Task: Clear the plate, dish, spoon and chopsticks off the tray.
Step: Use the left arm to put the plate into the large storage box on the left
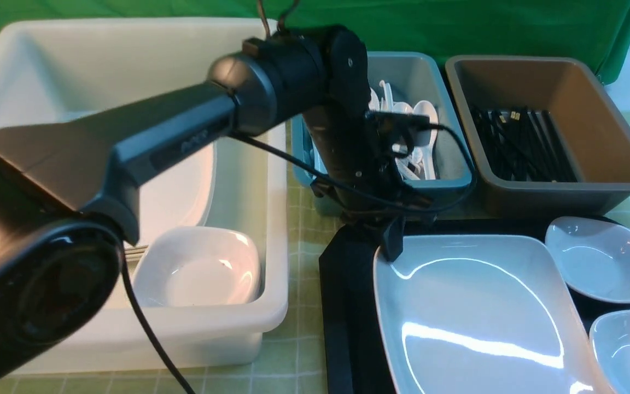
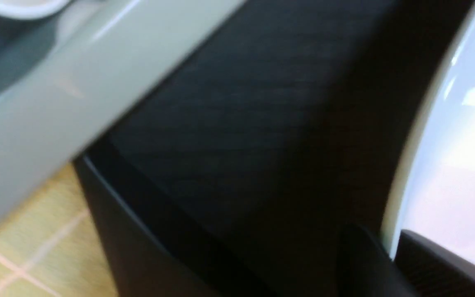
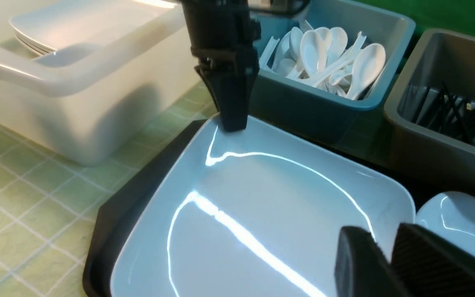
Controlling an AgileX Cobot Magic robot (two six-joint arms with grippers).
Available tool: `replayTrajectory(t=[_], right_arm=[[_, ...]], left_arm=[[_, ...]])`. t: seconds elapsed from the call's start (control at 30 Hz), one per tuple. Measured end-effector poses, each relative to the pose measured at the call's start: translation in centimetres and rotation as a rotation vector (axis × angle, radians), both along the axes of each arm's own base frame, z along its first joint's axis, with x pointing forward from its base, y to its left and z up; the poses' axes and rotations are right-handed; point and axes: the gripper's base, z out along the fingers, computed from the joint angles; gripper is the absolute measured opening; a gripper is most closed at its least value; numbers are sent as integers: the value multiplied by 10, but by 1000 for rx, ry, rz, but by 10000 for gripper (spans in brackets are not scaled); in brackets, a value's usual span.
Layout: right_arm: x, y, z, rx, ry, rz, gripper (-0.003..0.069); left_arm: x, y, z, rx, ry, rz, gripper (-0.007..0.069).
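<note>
**Plate pinched at its corner, lift not yet begun**

- Plate lies flat on the tray. It fills the tray's left and middle. Its far left corner sits close to the tray's far left corner.
- Left gripper is down on that plate corner. The left wrist view shows one finger on each side of the white rim, so the pincer is pressed onto the plate's edge.
- Right gripper is held up off the plate, outside the front view. Its jaws stand close together with a thin slit, and nothing shows between them. I cannot tell whether it is fully closed.
- Small dishes: two of them, along the tray's right edge beside the plate.
- No spoon or chopsticks show on the tray in these views.
- Off the tray: the white tub lies to the left and holds stacked plates and a deep dish. The teal bin of spoons and the brown bin of chopsticks stand behind it.

Step in hand, as I read it: securing the plate for removal.

Next move probably calls for raising the corner over the tray's rim and carrying it left over the tub wall. A glossy, wide plate held at one corner may sag or swivel. The teal bin stands just behind the gripper, so there is little room that way.
</note>
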Motion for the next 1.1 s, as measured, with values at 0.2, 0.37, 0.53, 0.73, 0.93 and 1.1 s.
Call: replayTrajectory(t=[0.2, 0.37, 0.53, 0.73, 0.93, 1.1], right_arm=[[0, 0, 0, 1, -1, 0, 136], [0, 0, 0, 0, -1, 0, 137], [0, 0, 0, 0, -1, 0, 138], [0, 0, 0, 1, -1, 0, 144], [0, 0, 0, 1, -1, 0, 148], [0, 0, 0, 0, -1, 0, 155]], left_arm=[[-3, 6, 19, -33, -5, 37, 17], [-4, 10, 27, -38, -16, 56, 13], [-6, 12, 37, -50, -28, 67, 11], [-10, 19, 59, -82, -48, 115, 11], [-11, 35, 85, -146, -64, 156, 11], [-13, 44, 100, -175, -84, 165, 11]])
